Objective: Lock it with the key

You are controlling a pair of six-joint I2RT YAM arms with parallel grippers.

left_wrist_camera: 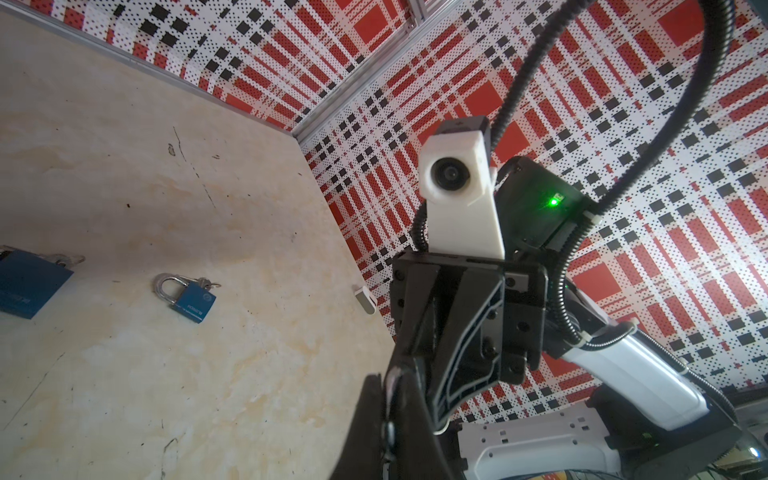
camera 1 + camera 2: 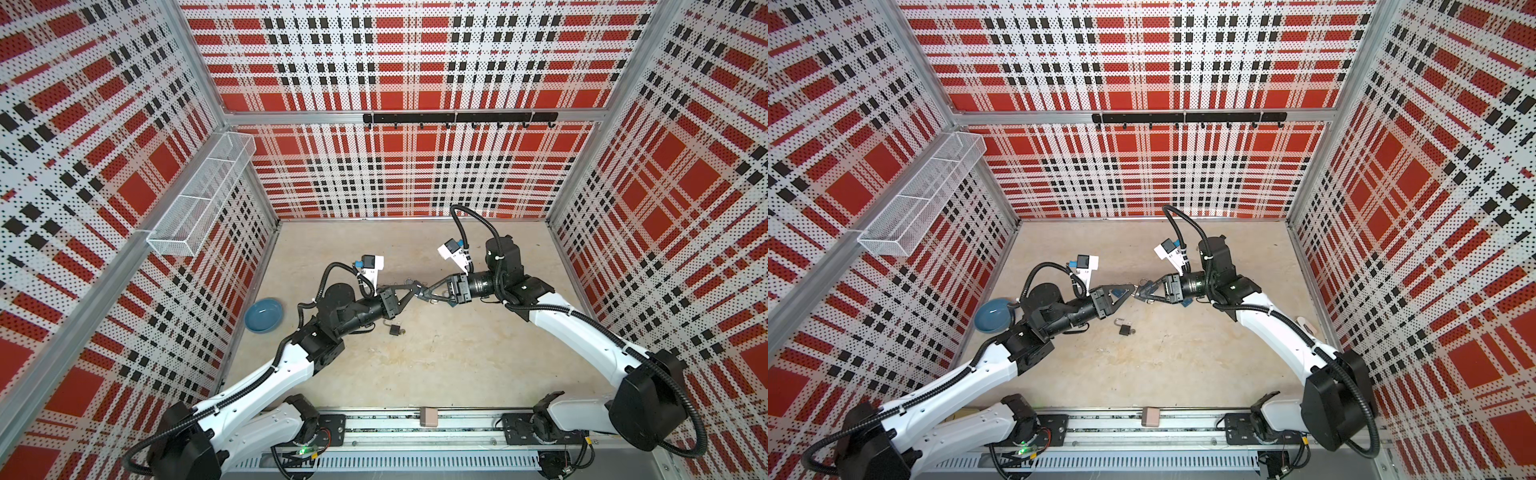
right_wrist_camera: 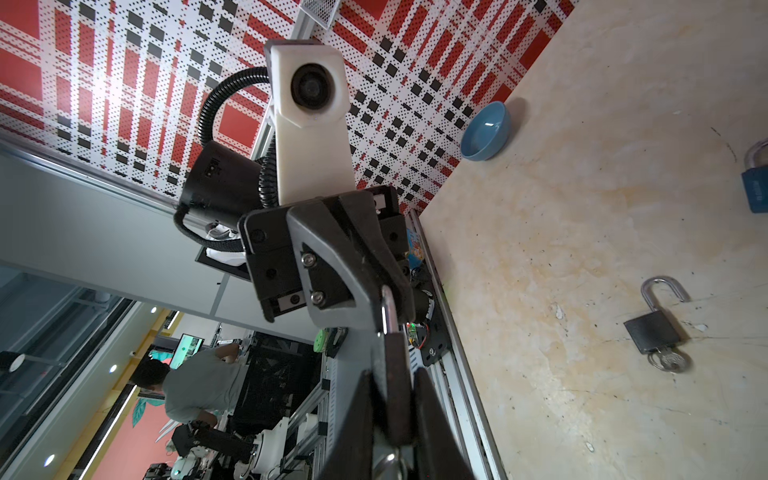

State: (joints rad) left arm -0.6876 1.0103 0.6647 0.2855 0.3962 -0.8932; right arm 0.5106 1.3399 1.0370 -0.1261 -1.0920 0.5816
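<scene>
**Two grippers, one padlock in mid-air**

Both arms meet over the middle of the pale stone-look table (image 2: 457, 365), joined by a dark-bodied padlock with a silver steel shackle (image 3: 394, 386). The right gripper (image 2: 428, 293) is clamped narrowly on the body of this held padlock. The left gripper (image 3: 395, 295) is pinched fully closed at the top of its shackle, as the right wrist view shows. The held padlock is clear of the table, between the two sets of fingertips.

I judge the task to be partway through. The lock is picked up and braced from both ends, which suits pressing the shackle home. The shackle shows edge-on, so I cannot tell whether it is latched. A glint of metal below the body may be the key or its ring, but I cannot tell whether it sits in the keyhole. Seating the shackle and turning the key seem to be what remains.

Other locks lie on the table. A small black padlock (image 3: 652, 332) has its shackle swung open and a key in its base. A blue padlock (image 1: 191, 301) has its shackle closed and a key beside it. A blue ceramic bowl (image 2: 264, 314) sits near the left wall, well apart.
</scene>
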